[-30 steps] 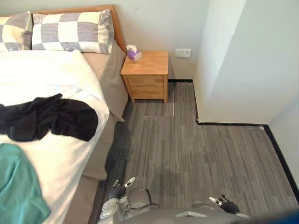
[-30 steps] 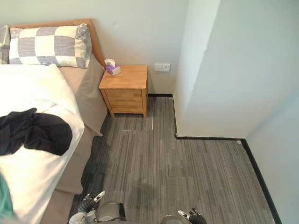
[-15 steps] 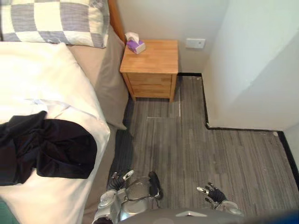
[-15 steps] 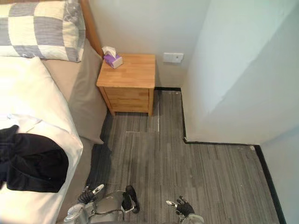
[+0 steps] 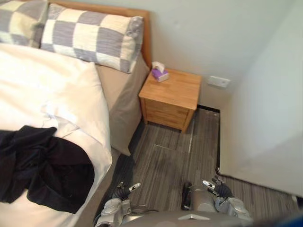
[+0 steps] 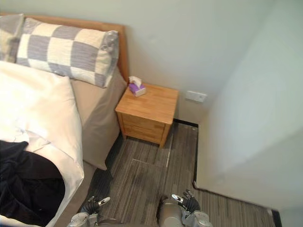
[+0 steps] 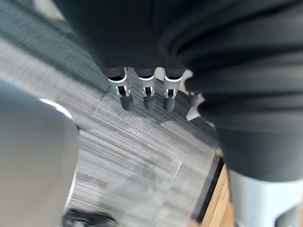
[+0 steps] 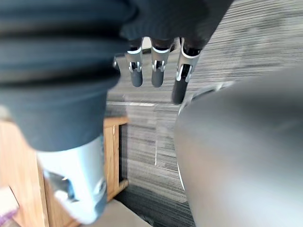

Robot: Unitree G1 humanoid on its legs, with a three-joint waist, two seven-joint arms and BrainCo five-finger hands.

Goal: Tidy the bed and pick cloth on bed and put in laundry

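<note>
A crumpled black cloth [image 5: 40,168] lies on the white duvet [image 5: 42,90] of the bed, at the left of the eye views. My left hand [image 5: 124,191] hangs low over the floor beside the bed's edge, fingers relaxed and holding nothing; its fingers [image 7: 146,92] point at bare carpet in the left wrist view. My right hand [image 5: 217,187] hangs low at the right, also open and holding nothing, its fingers [image 8: 156,71] over the floor.
Two checked pillows [image 5: 90,35] lean on the wooden headboard [image 5: 144,33]. A wooden nightstand [image 5: 171,97] with a purple tissue box [image 5: 159,73] stands beside the bed. A white wall corner [image 5: 265,118] juts out at the right. Grey striped carpet [image 5: 165,161] lies between.
The camera has swung: the bed, pillows and nightstand sit further right and lower in the picture. Both hands stay low and open; the right one shows closer to the middle.
</note>
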